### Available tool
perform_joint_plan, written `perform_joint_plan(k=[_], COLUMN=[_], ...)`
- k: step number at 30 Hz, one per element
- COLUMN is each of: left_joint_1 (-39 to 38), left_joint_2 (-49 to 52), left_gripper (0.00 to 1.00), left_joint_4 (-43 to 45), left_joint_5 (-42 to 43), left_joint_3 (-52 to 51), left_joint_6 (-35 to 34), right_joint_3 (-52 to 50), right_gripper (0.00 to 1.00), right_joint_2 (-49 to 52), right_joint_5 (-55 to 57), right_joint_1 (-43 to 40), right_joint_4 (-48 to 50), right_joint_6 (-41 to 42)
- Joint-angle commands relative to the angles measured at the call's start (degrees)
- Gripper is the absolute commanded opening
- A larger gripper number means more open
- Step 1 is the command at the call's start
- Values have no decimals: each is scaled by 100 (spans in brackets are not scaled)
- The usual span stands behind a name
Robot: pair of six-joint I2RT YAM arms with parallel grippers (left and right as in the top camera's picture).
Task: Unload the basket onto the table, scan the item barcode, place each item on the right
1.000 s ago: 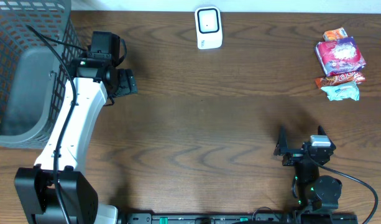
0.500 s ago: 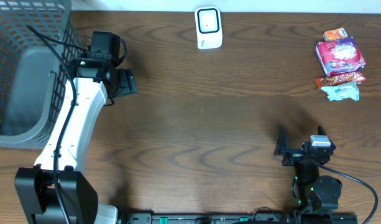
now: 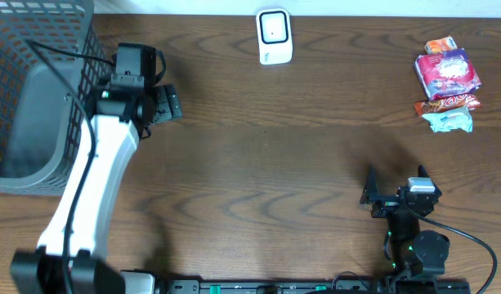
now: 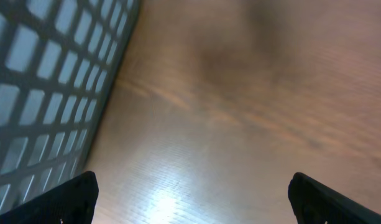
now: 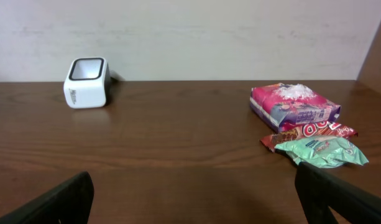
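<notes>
Aiming my right gripper, jaws wide and empty, at the snack pile ahead-right of them, I should pinch one packet, barcode uncovered. The scanner sits ahead-left; my left gripper gapes empty too.

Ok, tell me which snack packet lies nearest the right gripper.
The pale green packet, lying in front of the red wrapper and the pink pack.

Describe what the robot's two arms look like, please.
The left arm has a long white shell with a black wrist, black base and a thin black cable alongside. The right arm is all black, with small green lights. Both have black jaws.
</notes>
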Motion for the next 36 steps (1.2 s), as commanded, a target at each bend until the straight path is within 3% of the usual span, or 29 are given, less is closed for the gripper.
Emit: perform_joint_plan(k=[1,6,10,19,20,25,36], left_joint_1=[-142,-225,-240,-240,-240,-240,-229], left_joint_2=[-619,-1443,-2302,-5189,-5803,-6972,-7357], left_gripper=[98,98,98,98,98,98,98], left_joint_4=[636,1779,2441,3589,3615,3445,3014], left_joint_5=[142,791,833,833,833,835,831], left_joint_3=[-448,-1222,-2046,-4389,-4706,-5283,-5584], left_joint_6=[118,575,601,599,597,595,597], right_joint_3=[-13,-13,-13,-13,-13,-13,-13], right_gripper=[99,99,99,99,99,99,99], right_joint_2=[-37,-37,-37,-37,-37,-37,-37], right_joint_5=[2,2,2,2,2,2,2], right_joint_1=[50,50,50,50,50,50,50], right_joint_4=[-28,-26,-26,-28,-26,-28,-28], right_joint_6=[-66,-66,-66,-66,-66,-66,-66])
